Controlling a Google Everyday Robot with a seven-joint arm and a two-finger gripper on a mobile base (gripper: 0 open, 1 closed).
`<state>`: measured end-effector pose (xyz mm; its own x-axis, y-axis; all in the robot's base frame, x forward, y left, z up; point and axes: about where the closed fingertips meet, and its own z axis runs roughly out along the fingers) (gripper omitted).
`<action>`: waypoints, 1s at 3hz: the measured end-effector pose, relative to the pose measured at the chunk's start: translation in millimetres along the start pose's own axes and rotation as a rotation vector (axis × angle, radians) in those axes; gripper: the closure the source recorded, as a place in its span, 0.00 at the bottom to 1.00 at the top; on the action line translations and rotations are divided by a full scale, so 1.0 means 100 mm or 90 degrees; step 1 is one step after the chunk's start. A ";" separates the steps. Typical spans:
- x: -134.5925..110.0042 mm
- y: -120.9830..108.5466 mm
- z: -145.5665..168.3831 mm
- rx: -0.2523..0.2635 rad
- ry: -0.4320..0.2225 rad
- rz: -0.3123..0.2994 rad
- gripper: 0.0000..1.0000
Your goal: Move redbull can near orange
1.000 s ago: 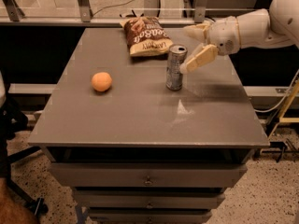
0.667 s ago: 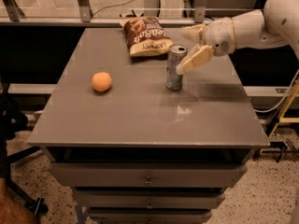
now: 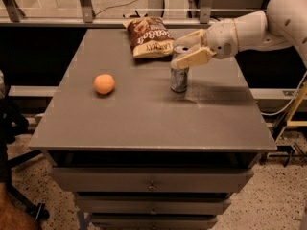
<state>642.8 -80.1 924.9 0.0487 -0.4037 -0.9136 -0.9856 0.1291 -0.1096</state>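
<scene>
On the table, the spread hand straddles the redbull can, well apart from the orange.

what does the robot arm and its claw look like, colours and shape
The arm is smooth, glossy white, built of rounded, bulbous segments, with no cables visible on it. The claw, over the table by the redbull can, has two flat, tapering cream-yellow fingers on a white rounded wrist.
</scene>
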 end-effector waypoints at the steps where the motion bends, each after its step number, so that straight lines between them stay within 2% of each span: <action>1: -0.04 0.01 -0.01 0.003 -0.004 0.008 0.61; 2: -0.21 -0.01 -0.09 0.011 -0.024 -0.011 0.85; 3: -0.41 -0.09 -0.24 0.026 -0.040 -0.042 1.00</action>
<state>645.3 -86.7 972.4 0.1245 -0.3553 -0.9264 -0.9725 0.1416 -0.1850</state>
